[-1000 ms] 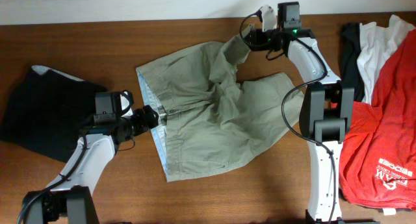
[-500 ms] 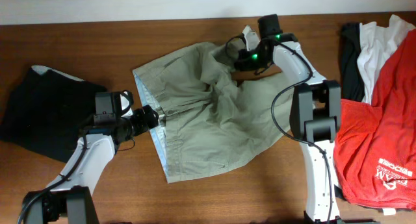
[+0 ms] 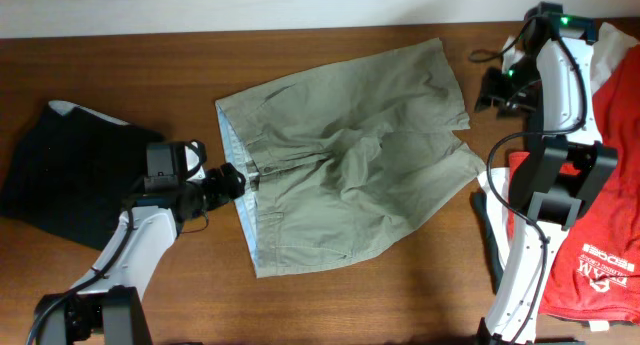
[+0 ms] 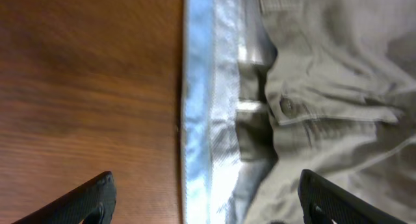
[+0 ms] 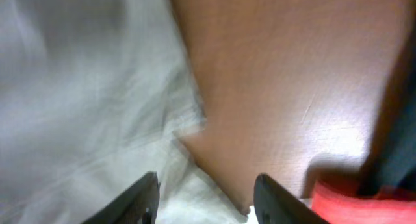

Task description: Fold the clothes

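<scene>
Both the left hand [image 4: 207, 201] and right hand [image 5: 205, 198] gape empty; at frame centre, pinching only the waistband [image 4: 208, 107] could rumple the flat shorts [image 3: 350, 175]

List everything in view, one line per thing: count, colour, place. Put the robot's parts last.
khaki shorts: one, khaki-beige with a pale bluish-white inner waistband, spread out at the middle of the table
black garment: one, black, bunched at the left end of the table
red T-shirt: one, red with white print, at the right edge
white garment: one, white, far right corner beside the red T-shirt, partly behind the right arm
table: one, brown wood, under everything
left gripper: one, black, open, at the shorts' waistband
right gripper: one, black, open, over bare table just right of the shorts' upper leg
</scene>
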You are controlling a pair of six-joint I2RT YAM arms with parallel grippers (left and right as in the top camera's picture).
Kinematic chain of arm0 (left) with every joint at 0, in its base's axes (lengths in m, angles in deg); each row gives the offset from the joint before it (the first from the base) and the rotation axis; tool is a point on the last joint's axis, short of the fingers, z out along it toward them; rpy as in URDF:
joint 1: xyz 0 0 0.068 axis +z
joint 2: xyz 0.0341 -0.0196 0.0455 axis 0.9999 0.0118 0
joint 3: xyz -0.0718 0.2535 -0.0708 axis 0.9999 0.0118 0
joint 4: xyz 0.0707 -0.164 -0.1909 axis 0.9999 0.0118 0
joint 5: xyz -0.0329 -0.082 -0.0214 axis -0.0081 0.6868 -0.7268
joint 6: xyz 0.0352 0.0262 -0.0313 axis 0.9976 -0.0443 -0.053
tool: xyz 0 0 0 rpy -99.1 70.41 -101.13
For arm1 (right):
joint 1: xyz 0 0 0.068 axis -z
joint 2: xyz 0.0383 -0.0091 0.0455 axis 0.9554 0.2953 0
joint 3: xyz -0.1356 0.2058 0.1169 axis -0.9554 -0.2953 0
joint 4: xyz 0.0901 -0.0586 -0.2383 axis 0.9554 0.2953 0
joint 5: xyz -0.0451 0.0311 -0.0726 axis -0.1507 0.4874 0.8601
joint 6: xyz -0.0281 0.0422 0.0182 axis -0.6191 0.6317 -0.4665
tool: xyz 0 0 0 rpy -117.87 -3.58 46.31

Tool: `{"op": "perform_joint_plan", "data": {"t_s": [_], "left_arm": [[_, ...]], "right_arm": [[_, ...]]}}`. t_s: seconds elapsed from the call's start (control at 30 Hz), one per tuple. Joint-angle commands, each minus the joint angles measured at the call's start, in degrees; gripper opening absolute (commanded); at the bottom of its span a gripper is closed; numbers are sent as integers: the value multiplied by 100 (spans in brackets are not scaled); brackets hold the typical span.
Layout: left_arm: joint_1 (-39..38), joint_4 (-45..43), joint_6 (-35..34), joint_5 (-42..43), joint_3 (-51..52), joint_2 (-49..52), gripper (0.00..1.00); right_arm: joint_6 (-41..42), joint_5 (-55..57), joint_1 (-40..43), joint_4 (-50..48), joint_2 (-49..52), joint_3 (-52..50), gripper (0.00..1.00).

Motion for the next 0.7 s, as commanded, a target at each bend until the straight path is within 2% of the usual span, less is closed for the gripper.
{"op": "perform_joint_plan", "data": {"t_s": [0.0, 0.1, 0.13, 0.2, 0.23, 0.27, 0.33, 0.37, 0.4, 0.47, 0.5, 0.57, 0.63, 0.67], "left_arm": [[-273, 380, 70, 413, -2, 33, 89], [-890, 474, 72, 411, -2, 127, 89], [-1086, 223, 146, 415, -2, 203, 89], [-1119, -546, 308, 326, -2, 249, 79], [-1121, -883, 308, 323, -2, 317, 79], [-1119, -1023, 308, 323, -2, 503, 76], [-1119, -1128, 308, 367, -2, 1047, 75], [-1119, -1314, 308, 634, -4, 1316, 73], [-1119, -1558, 308, 966, -4, 1530, 64], [-1115, -1672, 345, 1161, -87, 1596, 21], [-1088, -1670, 442, 1158, -162, 1596, 5], [-859, -1484, 439, 1161, -426, 1593, 0], [-385, -785, 861, 968, -931, 1593, 1], [-98, -149, 1174, 614, -1362, 1593, 0]], "right_arm": [[-17, -380, 122, 656, -105, 33, 50], [-20, -374, 120, 1067, -149, 33, 50], [-20, -376, 114, 1067, -186, 33, 50], [-20, -376, 114, 1067, -203, 33, 51], [-20, -378, 114, 1069, -203, 33, 51], [-20, -376, 109, 1069, -203, 33, 51], [-20, -378, 109, 1069, -203, 33, 51], [-20, -376, 109, 1067, -203, 33, 51], [-20, -376, 109, 1067, -203, 33, 51], [-20, -376, 109, 1067, -201, 33, 51], [-20, -374, 109, 1067, -201, 33, 51], [-20, -372, 109, 1067, -201, 33, 51], [-20, -352, 109, 1067, -201, 33, 50], [-20, -350, 116, 1067, -201, 33, 50]]}}
